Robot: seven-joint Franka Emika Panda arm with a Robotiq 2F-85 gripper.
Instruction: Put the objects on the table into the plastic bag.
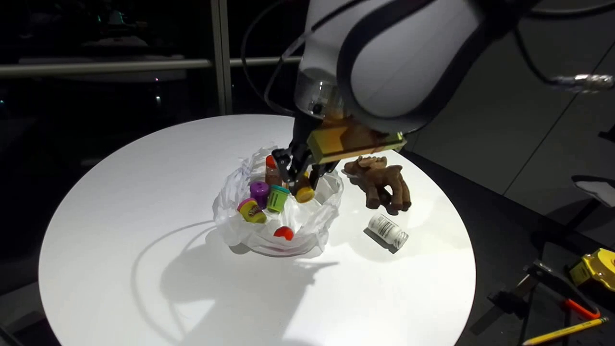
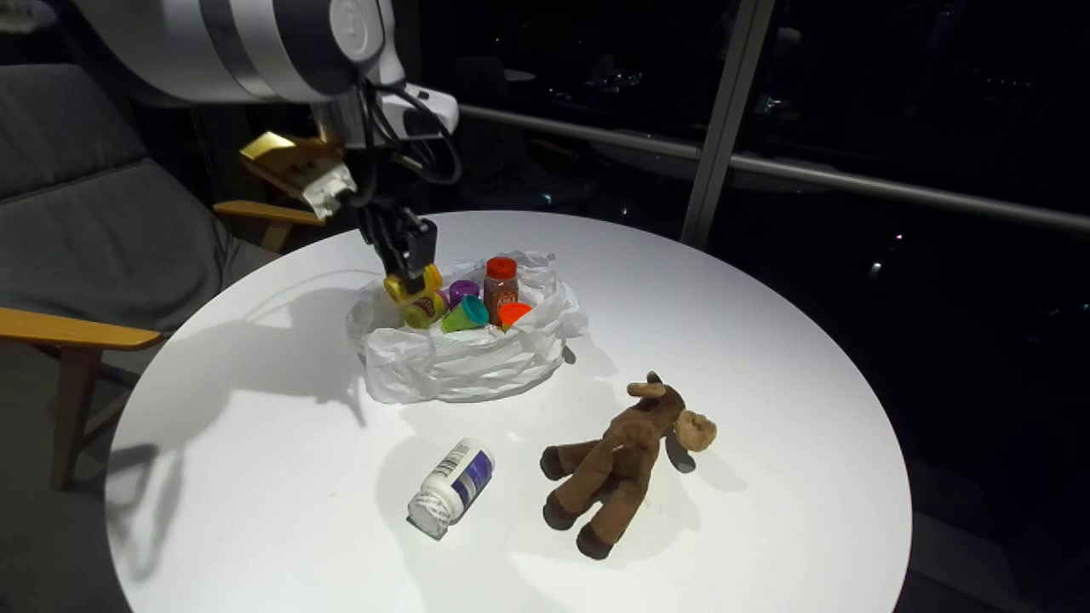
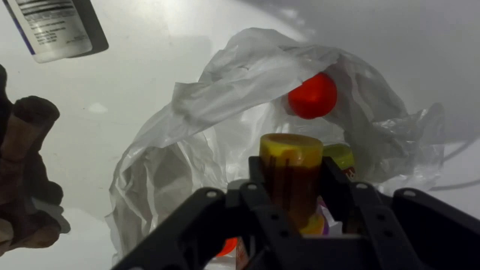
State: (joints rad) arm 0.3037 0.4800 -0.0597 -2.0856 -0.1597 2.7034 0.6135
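Observation:
My gripper (image 3: pixel 291 167) is shut on a yellow-ended can (image 3: pixel 290 150), one finger on each side of it. In both exterior views the can hangs tilted over the mouth of the plastic bag (image 2: pixel 468 366); whether it touches anything below, I cannot tell. Inside the bag lie a purple can (image 1: pixel 259 191), a green can with a teal lid (image 1: pixel 277 199), a yellow can with a pink lid (image 1: pixel 252 210), a red-lidded jar (image 1: pixel 273 170) and a red-topped thing (image 1: pixel 284 233). On the white table (image 1: pixel 120 216) outside it lie a brown plush (image 2: pixel 626 468) and a white bottle (image 2: pixel 451 485).
The bag's crumpled rim stands up around the cans. A gold-coloured box (image 1: pixel 355 142) is mounted on my wrist above the gripper. A grey armchair (image 2: pixel 111 187) stands close to the table edge. A pencil (image 1: pixel 564 331) and a yellow tool (image 1: pixel 598 269) lie off the table.

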